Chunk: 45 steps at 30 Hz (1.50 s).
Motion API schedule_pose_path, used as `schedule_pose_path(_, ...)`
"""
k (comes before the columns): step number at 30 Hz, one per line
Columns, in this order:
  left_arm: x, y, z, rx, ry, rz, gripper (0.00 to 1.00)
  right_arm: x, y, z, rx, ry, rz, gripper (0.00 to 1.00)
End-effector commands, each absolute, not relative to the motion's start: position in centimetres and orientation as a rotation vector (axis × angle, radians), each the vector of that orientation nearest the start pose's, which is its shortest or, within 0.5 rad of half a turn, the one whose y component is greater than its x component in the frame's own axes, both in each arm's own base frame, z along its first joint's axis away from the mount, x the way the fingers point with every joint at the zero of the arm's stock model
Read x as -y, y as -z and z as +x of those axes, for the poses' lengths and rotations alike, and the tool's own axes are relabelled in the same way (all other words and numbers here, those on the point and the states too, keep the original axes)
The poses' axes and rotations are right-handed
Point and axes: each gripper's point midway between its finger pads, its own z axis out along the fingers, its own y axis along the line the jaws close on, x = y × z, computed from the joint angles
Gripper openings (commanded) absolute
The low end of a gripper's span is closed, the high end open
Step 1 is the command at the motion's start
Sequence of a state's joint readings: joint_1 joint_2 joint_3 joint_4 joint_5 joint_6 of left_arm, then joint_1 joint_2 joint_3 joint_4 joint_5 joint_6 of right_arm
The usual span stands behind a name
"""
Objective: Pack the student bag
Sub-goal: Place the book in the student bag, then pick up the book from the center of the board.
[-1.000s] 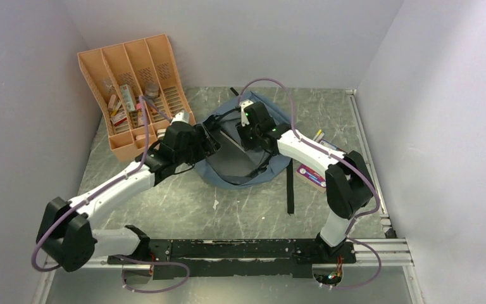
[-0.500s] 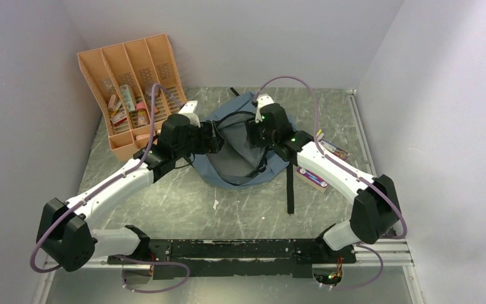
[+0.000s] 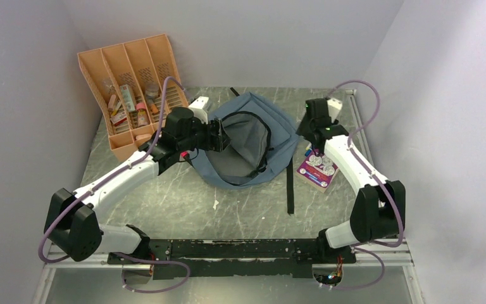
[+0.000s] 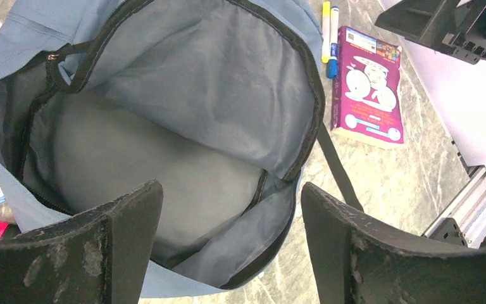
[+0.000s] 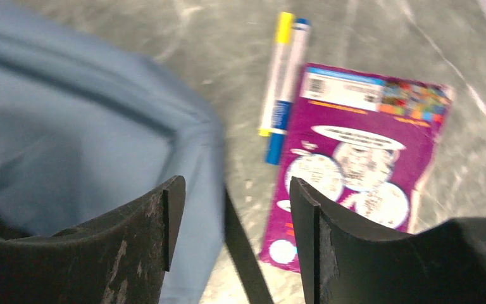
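Student bag (image 3: pixel 277 121) lies unzipped mid-table (image 3: pixel 183 190), and its interior looks empty. My left gripper (image 4: pixel 229 190) and right gripper (image 5: pixel 235 190) are wide open and hold nothing. Purple book (image 5: pixel 361 158) and two markers (image 5: pixel 281 82) lie beside the bag, not yet packed.

On my desk (image 3: pixel 183 196), the student bag (image 3: pixel 278 123) lies central; rack (image 3: pixel 123 151) at its ten o'clock, book (image 3: pixel 316 170) at four, markers (image 5: pixel 283 76) at the book's twelve.

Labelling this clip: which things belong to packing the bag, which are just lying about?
Job: student bag, open; purple book and two markers beside it, probably to pack.
Lying about, seemingly: orange organizer holding small items, at the back left.
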<state>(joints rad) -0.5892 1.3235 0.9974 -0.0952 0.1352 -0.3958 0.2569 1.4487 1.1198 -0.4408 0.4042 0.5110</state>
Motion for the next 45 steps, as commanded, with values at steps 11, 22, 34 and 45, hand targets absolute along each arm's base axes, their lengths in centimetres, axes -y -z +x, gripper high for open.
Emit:
schedule_pose_path(11, 27.2, -22.8, 31.4, -1.998, 0.847, 0.364, 0.83, 7.6, -11.5, 30.3, -2.049, 0.238, 1.192, 0.69)
schedule_pose_path(22, 27.6, -22.4, 31.0, -2.005, 0.884, 0.374, 0.83, 8.1, -6.8, 30.5, -2.1, 0.065, 1.224, 0.73)
schedule_pose_path(34, 29.3, -21.4, 31.0, -2.036, 0.945, 0.439, 0.77, 6.7, -2.8, 30.2, -2.153, -0.072, 1.245, 0.67)
schedule_pose_path(45, 35.2, -20.8, 29.8, -2.08, 0.937, 0.593, 0.74, 6.2, -1.4, 29.1, -2.15, -0.106, 1.282, 0.29)
